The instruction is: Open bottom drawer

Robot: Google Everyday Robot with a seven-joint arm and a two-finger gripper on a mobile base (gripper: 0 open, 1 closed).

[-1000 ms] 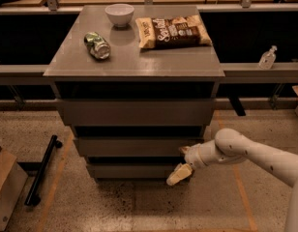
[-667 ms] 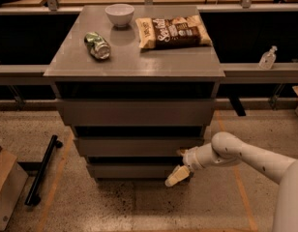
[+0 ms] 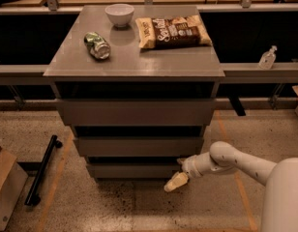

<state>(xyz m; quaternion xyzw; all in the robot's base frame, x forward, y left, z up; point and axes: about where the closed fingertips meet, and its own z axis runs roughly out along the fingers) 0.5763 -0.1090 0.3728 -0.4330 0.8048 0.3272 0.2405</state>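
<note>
View toward the front of the grey three-drawer cabinet, as seen from the aisle. The bottom drawer [image 3: 134, 170] was the lowest tier, a plain handleless front just above the floor, beneath the middle drawer [image 3: 139, 146] and the taller top drawer [image 3: 137, 112]. Its long axis ran left to right across the cabinet face. The robot's single arm reached in from the right, low over the floor, and the hand [image 3: 175, 181] sat at the right end of the bottom drawer's front, at or just below its lower edge and pointing down toward the left. It was very near the front, but contact could not be confirmed. The hand was open, and nothing was visibly gripped. The drawer therefore lay immediately up and to the left of the hand, and most of its front stretched away to the left. I judged the drawer not yet drawn out. With no handle to grasp, the coming move probably depended on catching the lower edge or right corner and pulling straight out toward the aisle, square to the long axis. On the counter [image 3: 154, 62] stood a white bowl [image 3: 119, 14], a crushed can [image 3: 97, 45] and a snack bag [image 3: 172, 32].
</note>
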